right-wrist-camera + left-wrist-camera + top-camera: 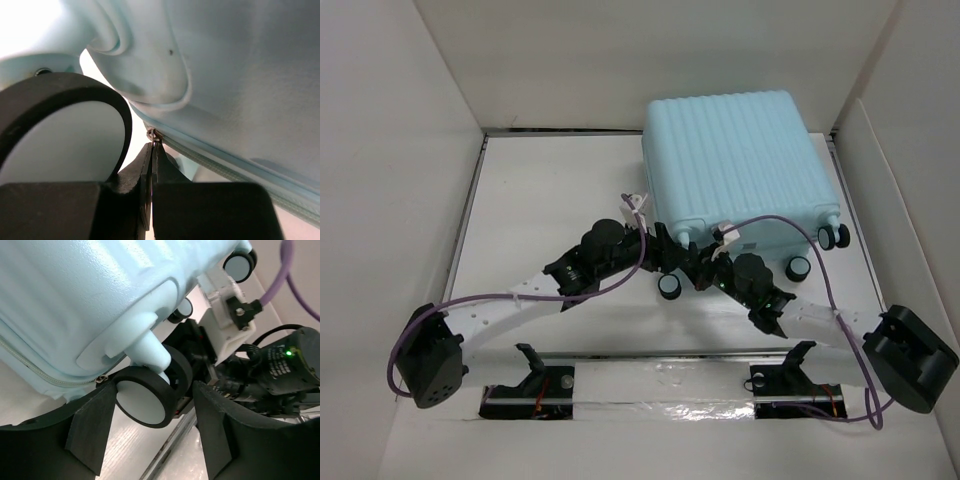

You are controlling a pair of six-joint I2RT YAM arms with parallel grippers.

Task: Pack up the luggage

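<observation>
The luggage (735, 165) is a pale aqua ribbed suitcase lying shut at the back right of the table, wheels toward the arms. My left gripper (660, 245) stands open at its near left corner. In the left wrist view the luggage (75, 305) fills the top left, and my left gripper (154, 392) has a black-and-white wheel (145, 400) between its fingers; whether they touch it I cannot tell. My right gripper (705, 265) is at the near edge, between the wheels. In the right wrist view my right gripper (152, 150) is shut on the metal zipper pull (153, 136) under the shell (240, 75), next to a wheel (65, 145).
White walls (400, 150) box in the table on the left, back and right. More suitcase wheels (798, 268) stick out at the near right corner. The right arm's wrist (280, 365) sits close beside my left gripper. Two black mounts (535, 375) stand at the near edge.
</observation>
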